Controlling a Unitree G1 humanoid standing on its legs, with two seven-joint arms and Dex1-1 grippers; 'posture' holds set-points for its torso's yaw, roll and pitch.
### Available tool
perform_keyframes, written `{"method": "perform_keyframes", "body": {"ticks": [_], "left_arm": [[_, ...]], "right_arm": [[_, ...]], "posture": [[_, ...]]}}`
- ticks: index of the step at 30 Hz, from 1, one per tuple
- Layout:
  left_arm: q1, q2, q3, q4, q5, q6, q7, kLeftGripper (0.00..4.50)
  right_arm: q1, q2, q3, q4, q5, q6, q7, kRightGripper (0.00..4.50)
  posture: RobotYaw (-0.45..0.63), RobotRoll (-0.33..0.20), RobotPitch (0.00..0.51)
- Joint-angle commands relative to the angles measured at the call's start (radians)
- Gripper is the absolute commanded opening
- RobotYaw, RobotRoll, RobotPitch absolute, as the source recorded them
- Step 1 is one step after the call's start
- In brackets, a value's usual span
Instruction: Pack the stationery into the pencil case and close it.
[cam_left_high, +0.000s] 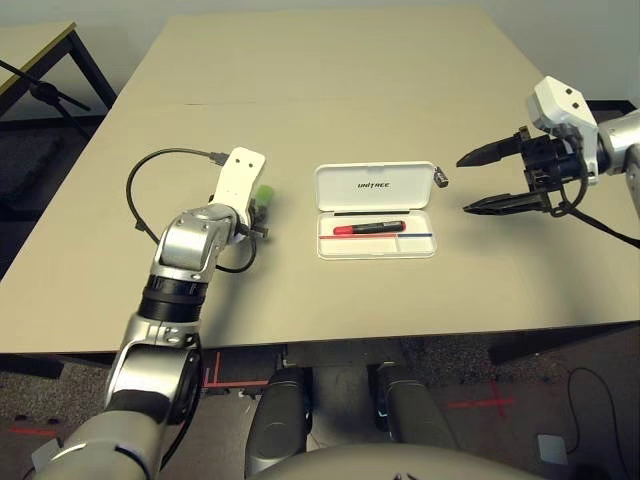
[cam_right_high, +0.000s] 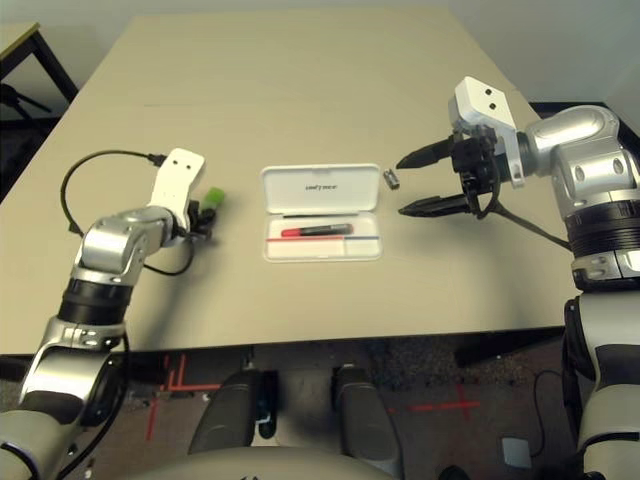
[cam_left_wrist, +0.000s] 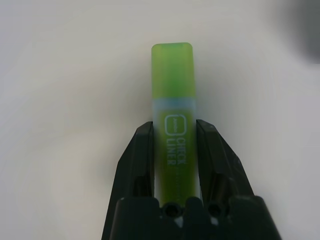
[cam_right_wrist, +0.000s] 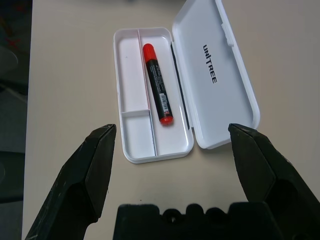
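Left gripper (cam_left_wrist: 174, 150) is clamped on the flat light-green translucent highlighter bar (cam_left_wrist: 172, 100), one black finger on each side of it, well out to the left of the white hard-plastic pencil case (cam_left_high: 376, 245), with the bar's free end pointing past the fingertips. Right gripper (cam_left_high: 478, 181) is spread wide with nothing in it, hovering just right of the case.

Status: roughly 1 of 3 items packed. The short red marker with black barrel (cam_right_wrist: 157, 82) lies in the long tray compartment next to the hinge; the 2 compartments on the far side of the divider are bare. The lid lies flat open behind the tray, lettering up. The small stubby dark-and-silver cylinder (cam_left_high: 440, 177) sits on the beige table (cam_left_high: 330, 90), touching or just off the lid's far right corner.

Left to do, as I read it: green bar in, cylinder in, lid shut.
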Motion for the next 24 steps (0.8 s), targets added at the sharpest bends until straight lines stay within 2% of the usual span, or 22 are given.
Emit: {"method": "perform_keyframes", "body": {"ticks": [1,12,17,24], "left_arm": [[0.045,0.072,-0.040,-0.061,-0.019,-0.106,-0.125,1.09],[0.033,0.230,-0.099,-0.256,-0.152,-0.199,-0.492,1.09],[-0.035,0.225,-0.174,-0.257,-0.143,-0.235,-0.565,1.09],[-0.108,0.159,-0.329,-0.167,-0.080,-0.330,-0.646,1.09]], "right_arm": [[-0.004,-0.004,0.002,0.007,-0.004,-0.003,0.005,4.50],[-0.021,0.002,0.012,0.020,-0.011,-0.014,0.005,4.50],[-0.027,0.006,0.017,0.023,-0.013,-0.016,0.005,4.50],[-0.020,0.005,0.001,0.011,-0.015,-0.010,0.005,4.50]], "posture": [[0.04,0.000,0.114],[0.05,0.000,0.125],[0.04,0.000,0.123],[0.01,0.000,0.118]]}}
